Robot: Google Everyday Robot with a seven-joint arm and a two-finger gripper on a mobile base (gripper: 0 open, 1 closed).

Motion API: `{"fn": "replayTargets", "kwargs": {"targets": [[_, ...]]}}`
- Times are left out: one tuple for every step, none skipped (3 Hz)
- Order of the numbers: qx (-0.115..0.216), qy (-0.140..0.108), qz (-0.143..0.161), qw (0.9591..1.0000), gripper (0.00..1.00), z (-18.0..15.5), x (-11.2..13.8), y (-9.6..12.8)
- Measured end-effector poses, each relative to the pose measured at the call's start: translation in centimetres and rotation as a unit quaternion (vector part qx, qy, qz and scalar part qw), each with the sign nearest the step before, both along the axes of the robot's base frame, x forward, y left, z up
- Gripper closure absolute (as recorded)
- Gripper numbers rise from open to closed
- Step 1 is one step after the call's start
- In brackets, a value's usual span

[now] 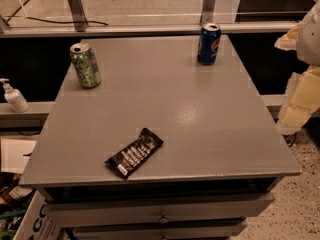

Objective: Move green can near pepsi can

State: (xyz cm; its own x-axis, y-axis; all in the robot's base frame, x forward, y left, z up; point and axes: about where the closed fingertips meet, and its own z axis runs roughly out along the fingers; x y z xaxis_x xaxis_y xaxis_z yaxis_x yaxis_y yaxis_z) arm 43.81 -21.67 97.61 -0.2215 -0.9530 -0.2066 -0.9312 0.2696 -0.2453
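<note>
The green can (85, 65) stands upright at the back left of the grey table (200, 124). It has a mottled light-green and white body and a silver top. The pepsi can (208, 44) stands upright at the back right, dark blue with a round logo. The two cans are far apart, nearly the table's width. My gripper (298, 91) shows as a white and pale-yellow shape at the right edge of the view, off the table's right side. It is lower right of the pepsi can and touches nothing.
A black snack wrapper (134, 152) lies near the table's front edge. A white pump bottle (13, 96) stands on a ledge to the left. A railing and glass run behind the table. Drawers (160, 211) sit under the tabletop.
</note>
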Motion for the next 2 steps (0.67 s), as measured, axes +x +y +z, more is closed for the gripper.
{"fn": "replayTargets", "kwargs": {"targets": [[0.0, 0.0, 0.0, 1.0, 0.0, 0.0, 0.0, 0.0], [0.036, 0.009, 0.002, 0.9993, 0.0, -0.53, 0.3, 0.37]]}}
